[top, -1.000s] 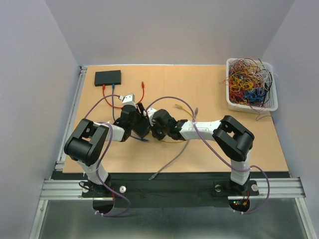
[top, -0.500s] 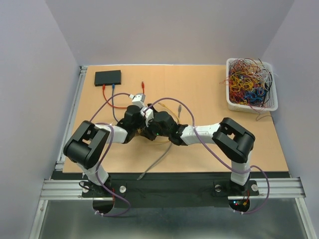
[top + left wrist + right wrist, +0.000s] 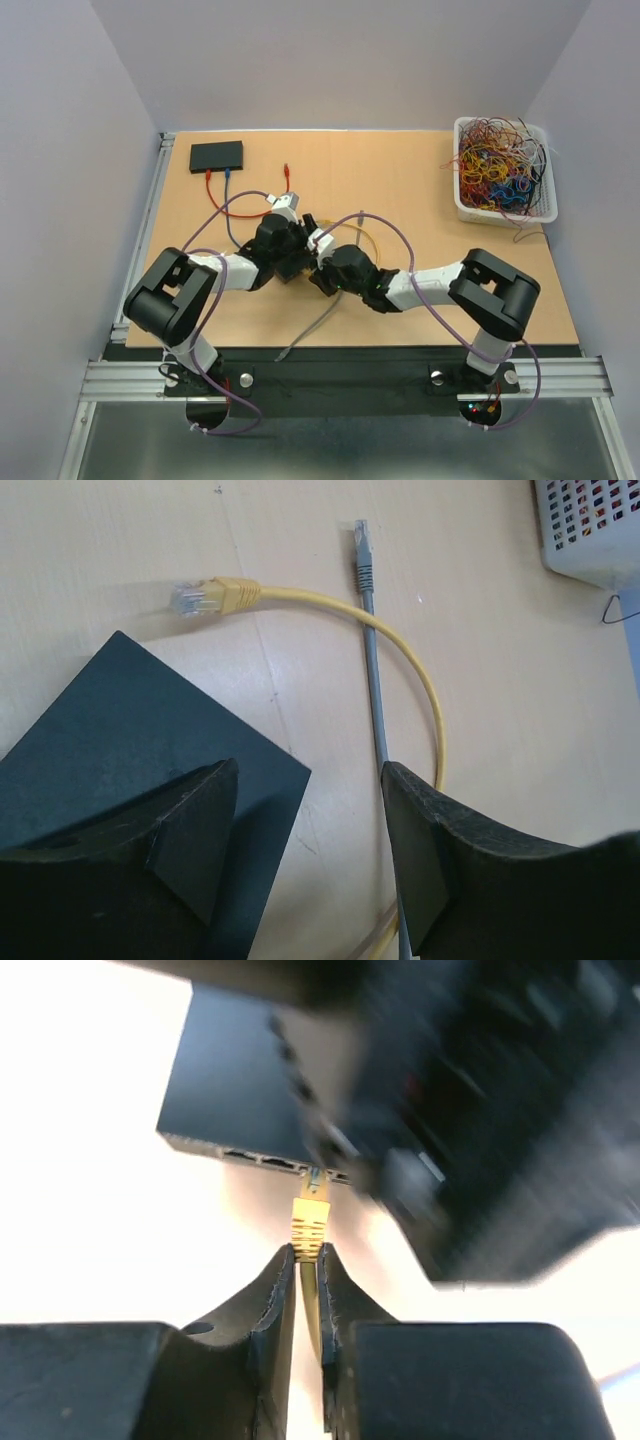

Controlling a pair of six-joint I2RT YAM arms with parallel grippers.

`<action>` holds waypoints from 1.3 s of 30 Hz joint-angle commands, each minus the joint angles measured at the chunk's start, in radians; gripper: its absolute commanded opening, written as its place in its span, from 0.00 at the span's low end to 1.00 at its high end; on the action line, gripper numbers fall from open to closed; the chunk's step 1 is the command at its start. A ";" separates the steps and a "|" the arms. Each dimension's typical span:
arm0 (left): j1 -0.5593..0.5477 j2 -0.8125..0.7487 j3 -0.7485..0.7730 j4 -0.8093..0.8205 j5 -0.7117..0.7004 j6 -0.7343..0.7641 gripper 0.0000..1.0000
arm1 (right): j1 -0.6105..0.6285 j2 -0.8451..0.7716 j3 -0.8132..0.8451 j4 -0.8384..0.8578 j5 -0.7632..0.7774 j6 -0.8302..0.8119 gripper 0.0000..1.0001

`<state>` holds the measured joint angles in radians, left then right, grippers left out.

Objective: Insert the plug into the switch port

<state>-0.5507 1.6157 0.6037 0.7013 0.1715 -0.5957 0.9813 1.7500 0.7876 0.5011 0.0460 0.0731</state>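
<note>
In the right wrist view my right gripper is shut on a yellow cable just behind its yellow plug. The plug's tip sits at a port in the front face of a black switch. In the left wrist view my left gripper is open, its left finger over the same black switch. In the top view both grippers meet at mid-table, left and right, and hide this switch.
A second black switch with red and blue cables stands at the back left. A white basket of tangled wires is at the back right. A grey cable and the yellow cable's free plug lie on the table.
Both wrists have shifted right and closer together. The right arm's elbow swung out to the right. The grey cable's near end slid left.
</note>
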 commanded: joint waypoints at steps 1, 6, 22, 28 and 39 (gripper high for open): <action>-0.003 -0.010 -0.022 -0.253 -0.044 0.007 0.72 | -0.021 -0.115 -0.016 0.114 0.146 0.001 0.22; -0.003 -0.068 -0.009 -0.328 -0.095 0.022 0.72 | -0.021 -0.184 -0.048 0.030 0.239 -0.001 0.51; 0.000 -0.327 0.022 -0.517 -0.231 0.023 0.72 | -0.081 -0.359 0.067 -0.346 0.505 0.149 0.86; 0.001 -0.463 0.044 -0.614 -0.277 0.025 0.72 | -0.225 -0.218 0.154 -0.547 0.307 0.317 0.78; 0.003 -0.606 0.016 -0.678 -0.311 0.017 0.72 | -0.230 0.012 0.263 -0.604 0.247 0.349 0.68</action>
<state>-0.5488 1.0519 0.6106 0.0406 -0.1131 -0.5846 0.7475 1.7443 0.9741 -0.0975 0.3058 0.3969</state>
